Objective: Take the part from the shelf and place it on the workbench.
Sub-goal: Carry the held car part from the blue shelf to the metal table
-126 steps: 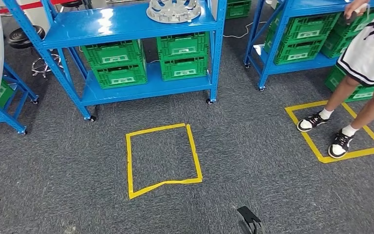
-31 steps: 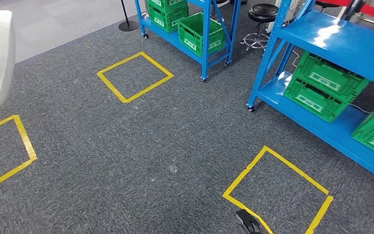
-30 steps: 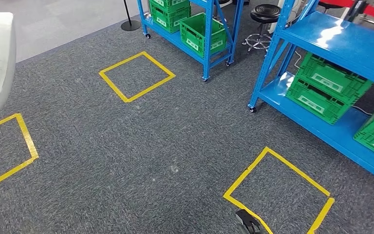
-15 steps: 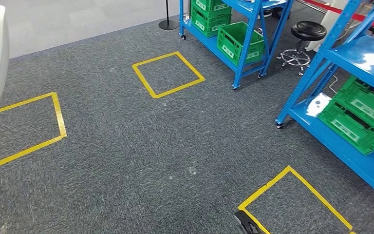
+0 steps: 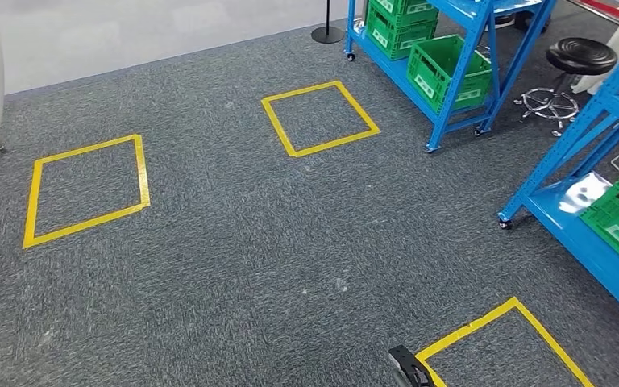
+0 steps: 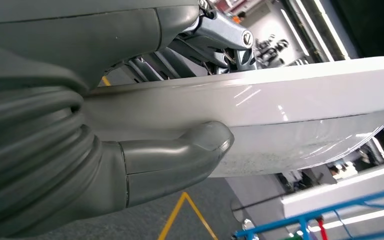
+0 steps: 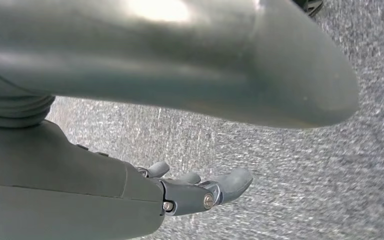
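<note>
left hand: grips the white part, thumb pressed on its one face, fingers on the other face | white part: held up at the robot's left side, over the grey carpet | right hand: holds nothing, fingers apart, above the carpet | blue shelves with green crates stand at the right; yellow tape squares lie on the carpet

Left hand: grey ribbed cover, thick grey thumb. Right hand: smooth grey shell, small screws at grey fingers.
</note>
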Motion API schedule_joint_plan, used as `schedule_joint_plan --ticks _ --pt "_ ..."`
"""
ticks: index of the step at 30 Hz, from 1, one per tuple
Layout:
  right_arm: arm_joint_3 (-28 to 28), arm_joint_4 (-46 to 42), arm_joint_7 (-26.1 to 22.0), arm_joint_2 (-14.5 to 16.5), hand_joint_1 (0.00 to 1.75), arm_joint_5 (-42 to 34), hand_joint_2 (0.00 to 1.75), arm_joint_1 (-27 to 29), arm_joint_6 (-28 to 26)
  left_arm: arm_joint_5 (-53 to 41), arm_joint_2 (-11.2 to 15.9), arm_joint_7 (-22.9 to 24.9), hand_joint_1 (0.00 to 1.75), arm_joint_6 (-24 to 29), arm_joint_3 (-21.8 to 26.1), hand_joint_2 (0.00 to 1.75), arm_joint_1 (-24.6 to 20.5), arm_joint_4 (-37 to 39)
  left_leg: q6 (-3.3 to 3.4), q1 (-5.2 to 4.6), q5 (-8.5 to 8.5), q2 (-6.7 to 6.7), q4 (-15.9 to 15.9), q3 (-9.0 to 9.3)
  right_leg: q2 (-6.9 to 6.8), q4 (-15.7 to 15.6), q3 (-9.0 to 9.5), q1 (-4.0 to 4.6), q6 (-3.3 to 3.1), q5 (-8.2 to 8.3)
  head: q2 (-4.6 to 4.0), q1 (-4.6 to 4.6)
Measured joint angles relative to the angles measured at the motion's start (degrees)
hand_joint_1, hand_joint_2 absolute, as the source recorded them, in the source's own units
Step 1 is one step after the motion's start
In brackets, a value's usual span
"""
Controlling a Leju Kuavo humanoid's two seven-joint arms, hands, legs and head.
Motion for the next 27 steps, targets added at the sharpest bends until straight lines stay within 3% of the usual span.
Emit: schedule_joint_plan --ticks 2,3,5,6,8,10,12,14,15,16,17,19,21,23,25,27 --pt "0.0 0.0 0.0 0.0 0.0 0.0 0.0 -0.1 0.0 0.0 0.1 0.0 1.75 0.0 0.0 1.75 0.0 0.1 0.03 0.07 3.42 1.02 -5.9 3.11 -1.26 0.1 0.2 0.01 0.2 -0.25 0.0 -0.01" --pt "0.0 0.0 0.0 0.0 0.0 0.1 0.0 -0.1 0.0 0.0 0.1 0.0 1.75 0.0 0.0 1.75 -0.1 0.1 0.21 -0.17 4.79 2.36 -9.9 5.24 -1.84 0.1 0.36 0.15 0.41 -0.45 0.0 -0.04" --pt "0.0 0.0 0.0 0.0 0.0 0.3 0.0 -0.1 0.0 0.1 0.3 -0.1 1.75 0.0 0.0 1.75 -0.3 0.1 0.98 -0.51 6.08 3.96 -14.7 7.82 -2.94 0.2 0.66 0.45 0.93 -0.8 0.0 0.02" --pt "0.0 0.0 0.0 0.0 0.0 0.4 0.0 -0.1 0.0 0.1 0.4 -0.1 1.75 0.0 0.0 1.75 -0.3 0.2 1.41 -0.7 6.0 3.94 -15.4 8.09 -3.52 0.2 0.8 0.58 1.21 -0.94 0.0 0.07" --pt "0.0 0.0 0.0 0.0 0.0 0.6 0.0 -0.1 0.0 0.3 0.8 -0.1 1.75 0.0 0.0 1.75 -0.3 0.3 2.11 -0.59 6.18 2.57 -15.5 8.05 -4.17 0.4 1.01 0.47 1.77 -1.25 0.0 0.13" --pt "0.0 0.0 -0.1 0.0 0.0 0.8 0.0 -0.2 0.1 0.4 1.2 -0.3 1.75 0.0 0.0 1.75 -0.5 0.3 2.7 -0.24 6.41 1.37 -15.8 8.24 -2.01 2.8 0.13 0.21 2.46 -2.86 0.0 0.2" --pt "0.0 0.0 -0.2 0.0 0.0 1.1 0.0 0.0 0.3 0.7 1.3 -0.5 1.75 0.0 0.0 1.75 -0.6 0.4 3.09 0.02 6.51 0.1 -15.8 8.32 1.0 9.4 -2.98 -0.01 2.96 -6.04 0.0 0.37" --pt "0.0 0.0 -0.4 -0.1 0.0 1.3 0.0 0.2 0.4 0.8 1.4 -0.6 1.75 -0.1 0.0 1.75 -0.6 0.6 3.21 0.03 6.48 -1.39 -15.7 8.28 1.9 15.7 -6.44 -0.08 3.13 -7.9 0.0 0.47" --pt "0.0 0.0 -0.4 -0.1 0.0 1.4 0.0 0.3 0.4 0.9 1.5 -0.6 1.75 -0.1 0.0 1.75 -0.5 0.8 3.19 0.03 6.46 -2.2 -15.6 8.27 2.01 16.4 -7.09 -0.08 3.09 -7.35 0.0 0.49" --pt "0.0 0.0 -0.5 -0.1 0.0 1.5 0.0 0.3 0.4 1.0 1.5 -0.6 1.75 -0.1 0.0 1.75 -0.4 0.9 3.12 0.04 6.41 -2.99 -15.5 8.27 2.15 14.6 -6.59 -0.1 2.98 -5.72 0.0 0.49" --pt "0.0 0.0 -0.6 -0.1 0.0 1.5 0.0 0.2 0.4 1.0 1.7 -0.6 1.75 -0.1 0.0 1.75 -0.4 0.9 3.0 0.07 6.34 -3.73 -15.3 8.26 2.69 11.0 -5.11 -0.16 2.82 -3.44 0.0 0.49" --pt "0.1 0.0 -0.7 -0.2 0.0 1.7 0.0 0.0 0.4 1.2 2.1 -0.7 1.75 -0.1 0.0 1.75 -0.5 0.9 2.51 0.04 6.18 -4.98 -15.0 8.08 4.91 3.7 -1.92 -0.31 2.56 -0.44 0.0 0.48" --pt "0.1 0.0 -0.8 -0.2 0.0 1.8 0.0 0.0 0.4 1.3 2.7 -0.9 1.75 -0.1 0.0 1.75 -0.4 0.9 1.81 0.08 6.23 -5.97 -15.0 7.77 5.92 1.2 -0.73 -0.29 2.33 -0.07 0.0 0.46" --pt "0.2 0.0 -0.8 -0.2 0.0 1.9 0.0 -0.1 0.4 1.6 3.5 -1.0 1.75 -0.1 0.1 1.75 -0.3 0.9 0.99 0.23 6.48 -6.82 -15.4 7.54 4.76 0.9 -0.59 -0.18 1.71 0.18 0.0 0.47" --pt "0.2 0.0 -0.8 -0.2 0.0 1.9 0.0 -0.2 0.4 1.8 4.5 -1.1 1.75 -0.1 0.2 1.75 -0.3 0.8 0.34 0.13 5.69 -4.97 -14.4 6.85 3.71 0.4 -0.44 -0.26 0.94 0.49 0.0 0.34" --pt "0.2 0.0 -0.8 -0.2 0.0 1.9 0.0 -0.2 0.4 1.9 5.0 -1.2 1.75 -0.1 0.3 1.75 -0.2 0.7 -0.07 0.07 2.84 -1.56 -9.3 4.49 2.6 0.2 -0.38 -0.27 0.45 0.56 0.0 0.11"
